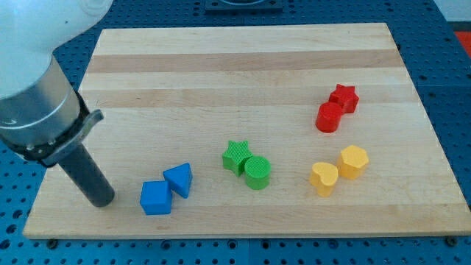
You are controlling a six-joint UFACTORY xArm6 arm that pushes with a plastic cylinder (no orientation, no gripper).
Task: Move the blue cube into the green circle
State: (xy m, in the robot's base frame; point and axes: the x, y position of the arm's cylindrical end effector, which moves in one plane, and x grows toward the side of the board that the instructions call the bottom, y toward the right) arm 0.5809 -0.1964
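Note:
The blue cube [155, 197] sits near the view's bottom, left of centre, touching a blue triangular block [179, 179] on its upper right. The green circle block [257, 173] lies to the right of them, touching a green star [236, 156] on its upper left. My tip [102, 199] rests on the board at the view's bottom left, a short gap to the left of the blue cube, not touching it.
A red star [344, 97] and a red cylinder [329, 117] touch at the view's right. A yellow heart [323, 178] and a yellow hexagon [353, 162] sit below them. The wooden board [243, 59] lies on a blue perforated table.

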